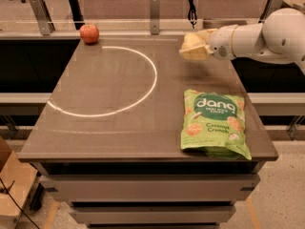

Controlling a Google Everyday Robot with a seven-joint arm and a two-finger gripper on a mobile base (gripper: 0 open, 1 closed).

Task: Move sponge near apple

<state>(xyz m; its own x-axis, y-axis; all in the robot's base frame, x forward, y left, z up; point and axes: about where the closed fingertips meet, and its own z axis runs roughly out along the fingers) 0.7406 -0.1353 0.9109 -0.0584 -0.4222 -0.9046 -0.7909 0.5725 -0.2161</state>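
The red apple (89, 33) sits at the far left corner of the dark table (95, 132). My gripper (196, 43) reaches in from the right on a white arm and hovers above the table's far right part. It is shut on the pale yellow sponge (189, 52), which is lifted off the surface. The sponge is well to the right of the apple, about a third of the view's width away. The cream fingers and the sponge blend together, so the sponge's outline is partly hidden.
A green snack bag (214, 123) lies flat at the front right of the table. A white curve shows on the tabletop's left and middle. A rail with metal posts (154, 6) runs behind the far edge.
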